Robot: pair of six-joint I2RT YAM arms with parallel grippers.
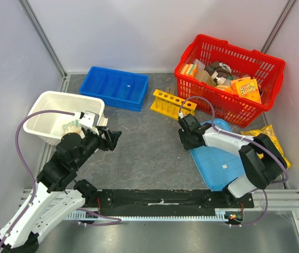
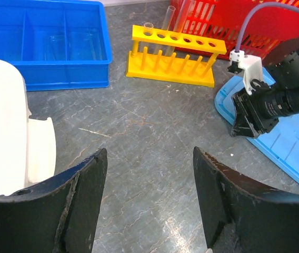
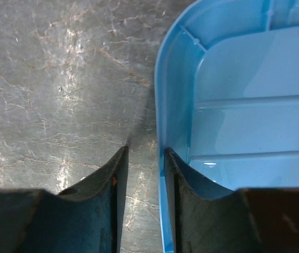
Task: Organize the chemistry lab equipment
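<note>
The yellow test-tube rack (image 1: 166, 101) stands on the table in front of the red basket, with thin clear tubes (image 1: 169, 90) upright in its left holes. It also shows in the left wrist view (image 2: 173, 55) with the tubes (image 2: 168, 20). A small bag of pale-green contents (image 1: 71, 126) lies in the white tub (image 1: 48, 108), partly hidden by my left arm. My left gripper (image 1: 115, 139) (image 2: 149, 153) is wide open and empty above bare table. My right gripper (image 1: 184, 140) (image 3: 145, 149) is narrowly open, with the rim of the light-blue lid (image 3: 162, 105) between its jaws. No rubber band shows.
A blue compartment bin (image 1: 115, 87) (image 2: 44, 42) sits at the back left. The red basket (image 1: 228, 79) of sponge packs and boxes stands at the back right. The light-blue lid (image 1: 220, 158) lies at the right front. A yellow chip bag (image 1: 271, 138) lies beside it.
</note>
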